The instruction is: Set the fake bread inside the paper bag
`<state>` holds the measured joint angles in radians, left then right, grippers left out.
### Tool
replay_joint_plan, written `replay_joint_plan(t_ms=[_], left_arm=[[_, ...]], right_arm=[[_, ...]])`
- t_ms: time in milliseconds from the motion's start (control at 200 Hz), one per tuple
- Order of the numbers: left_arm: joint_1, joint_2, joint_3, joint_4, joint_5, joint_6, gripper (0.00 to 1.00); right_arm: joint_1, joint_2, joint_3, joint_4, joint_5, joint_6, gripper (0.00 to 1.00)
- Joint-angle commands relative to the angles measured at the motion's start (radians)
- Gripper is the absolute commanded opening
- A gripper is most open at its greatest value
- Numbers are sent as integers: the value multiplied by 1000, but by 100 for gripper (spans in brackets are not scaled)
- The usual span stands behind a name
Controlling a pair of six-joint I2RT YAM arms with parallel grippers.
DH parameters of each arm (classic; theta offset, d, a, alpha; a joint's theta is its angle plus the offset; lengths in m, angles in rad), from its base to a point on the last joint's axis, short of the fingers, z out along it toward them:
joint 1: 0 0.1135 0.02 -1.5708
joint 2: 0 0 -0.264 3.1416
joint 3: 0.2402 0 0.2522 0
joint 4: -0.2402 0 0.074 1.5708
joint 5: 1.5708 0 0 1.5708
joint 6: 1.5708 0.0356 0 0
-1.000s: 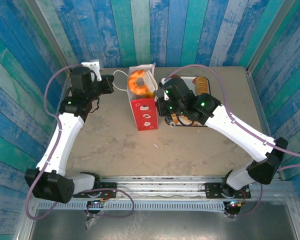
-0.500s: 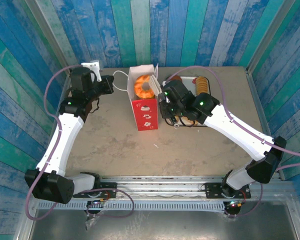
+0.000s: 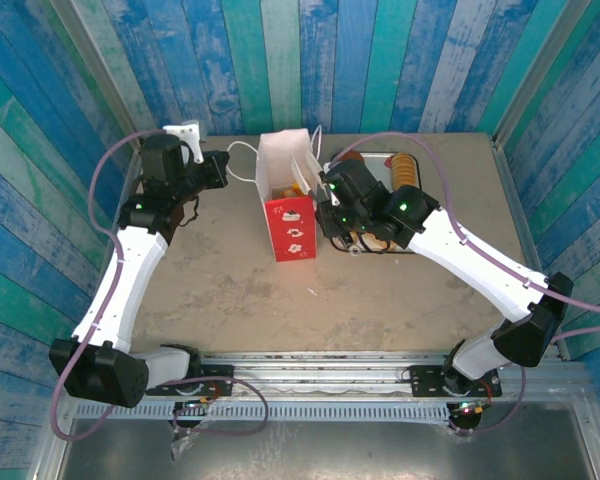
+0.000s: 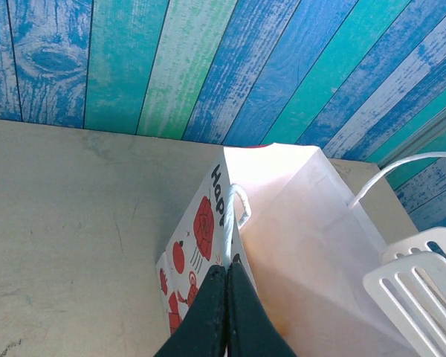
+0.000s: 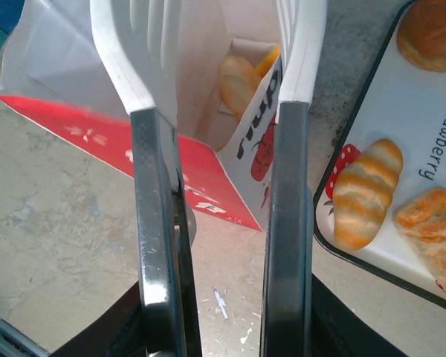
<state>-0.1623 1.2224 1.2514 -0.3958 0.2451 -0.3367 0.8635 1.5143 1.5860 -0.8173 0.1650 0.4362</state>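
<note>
Blue-teal plank walls (image 3: 380, 60), beige tabletop (image 3: 220, 290)

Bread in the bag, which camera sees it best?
The right wrist view: it looks into the open paper bag, where bread lies deep inside. The top view catches a small orange glimpse. The left wrist view faces the bag's wall.

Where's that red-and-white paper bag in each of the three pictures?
Top external: paper bag at the table's far middle.
Left wrist: centre-right, handle pinched by left gripper.
Right wrist: upper left, beyond right gripper.
Shared landmark: its red printed side.
</note>
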Motion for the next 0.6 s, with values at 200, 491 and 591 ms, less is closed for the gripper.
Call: replay_joint_plan(t_ms=[200,491,591], left_arm=[[5,-47,-10,37,30,13,29],[5,-89,-44,88,74,76,65],[5,-145,-112,160,93,89,79]], right_arm=[[-4,-25,100,52,-50,-24,42],[-5,-88,188,65,-92,-39,42],[-14,-136,198,65,-94,-37,42]])
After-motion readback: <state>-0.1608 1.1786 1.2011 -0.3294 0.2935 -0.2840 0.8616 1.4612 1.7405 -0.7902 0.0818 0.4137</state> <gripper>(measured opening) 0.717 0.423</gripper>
